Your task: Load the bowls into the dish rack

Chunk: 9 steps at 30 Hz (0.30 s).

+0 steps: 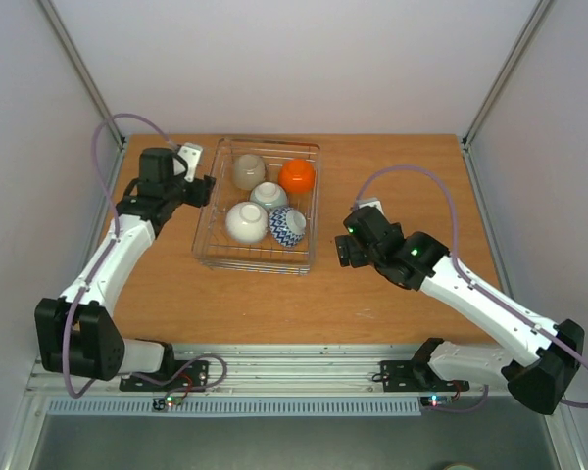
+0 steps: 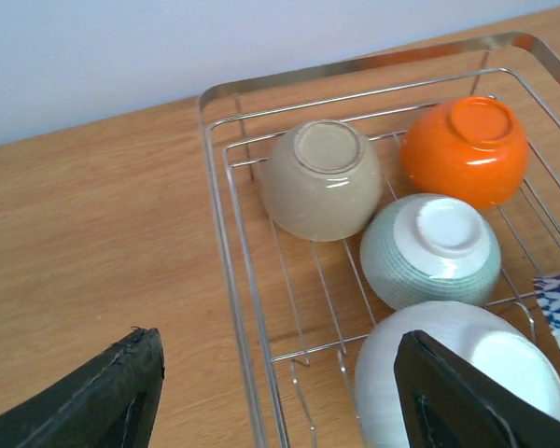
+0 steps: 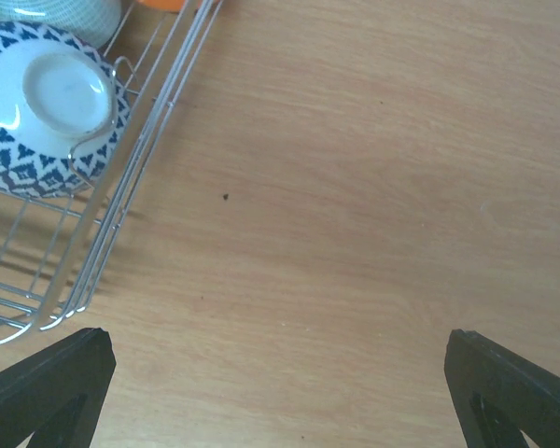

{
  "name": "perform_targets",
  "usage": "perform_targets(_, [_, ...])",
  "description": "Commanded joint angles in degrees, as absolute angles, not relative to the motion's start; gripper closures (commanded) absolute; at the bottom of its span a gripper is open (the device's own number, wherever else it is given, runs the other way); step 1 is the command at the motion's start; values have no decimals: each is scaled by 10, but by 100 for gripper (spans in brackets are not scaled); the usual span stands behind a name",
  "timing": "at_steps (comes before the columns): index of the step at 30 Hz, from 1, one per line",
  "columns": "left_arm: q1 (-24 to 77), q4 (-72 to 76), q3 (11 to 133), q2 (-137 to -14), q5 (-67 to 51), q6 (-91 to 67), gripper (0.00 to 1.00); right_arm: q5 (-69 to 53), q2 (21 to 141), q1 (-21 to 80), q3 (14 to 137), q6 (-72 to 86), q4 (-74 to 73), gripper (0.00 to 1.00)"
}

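The silver wire dish rack (image 1: 256, 265) stands mid-table with several bowls upside down in it: beige (image 1: 248, 171), orange (image 1: 297, 175), pale grey-green (image 1: 269, 195), plain white (image 1: 246, 222) and blue-white zigzag (image 1: 287, 226). My left gripper (image 1: 202, 186) hangs open over the rack's left rim (image 2: 217, 196), one finger outside it and the other finger (image 2: 467, 401) in front of the white bowl (image 2: 401, 373), holding nothing. My right gripper (image 1: 344, 251) is wide open over bare wood just right of the rack, empty. The zigzag bowl (image 3: 47, 103) lies at that view's upper left.
The rack's right wall (image 3: 121, 205) runs along the left of the right wrist view. Bare wooden tabletop (image 1: 392, 176) lies right of the rack and in front of it. Metal frame posts and pale walls close in the table's sides and back.
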<state>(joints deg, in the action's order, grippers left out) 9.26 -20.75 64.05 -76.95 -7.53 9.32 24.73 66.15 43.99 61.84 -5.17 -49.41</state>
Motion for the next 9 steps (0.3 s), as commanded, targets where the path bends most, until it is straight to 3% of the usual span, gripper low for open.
perform_targets(1, [61,-201,647,-756,-119,62,32,267,634,442,600,-29,-501,1])
perform_targets(9, [55,-206,647,-749,-135,60,31,267,636,442,595,-29,-499,2])
